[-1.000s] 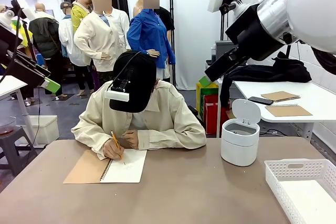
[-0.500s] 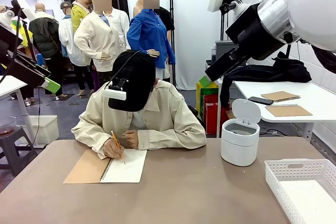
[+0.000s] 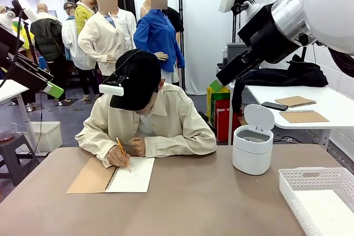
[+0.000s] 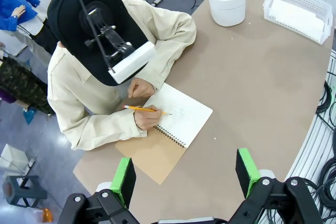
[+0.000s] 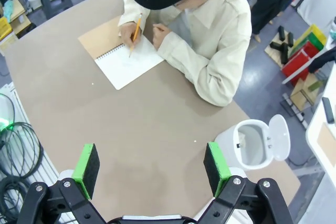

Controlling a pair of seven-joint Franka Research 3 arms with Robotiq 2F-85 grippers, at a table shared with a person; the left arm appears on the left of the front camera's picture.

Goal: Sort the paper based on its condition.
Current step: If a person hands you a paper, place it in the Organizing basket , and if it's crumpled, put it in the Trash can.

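A person at the far side writes with a pencil (image 4: 146,109) on the open white page of a spiral notebook (image 3: 110,175) with a brown cover. What looks like flat white paper (image 4: 299,13) lies inside the white latticed basket (image 3: 310,179) at the table's right end. My left gripper (image 4: 185,177) hangs open high above the notebook, nothing between its green pads. The right gripper (image 5: 151,168) is likewise open and empty, high over the bare middle of the table.
A white round bin (image 3: 253,148) with its lid flipped up stands on the right side of the table, behind the basket. The person's arms rest on the table's far edge. A side table (image 3: 332,106) with notebooks stands beyond at the right.
The person's head has lifted a little and shifted left while the hand keeps writing. Both arms and grippers are where they were.
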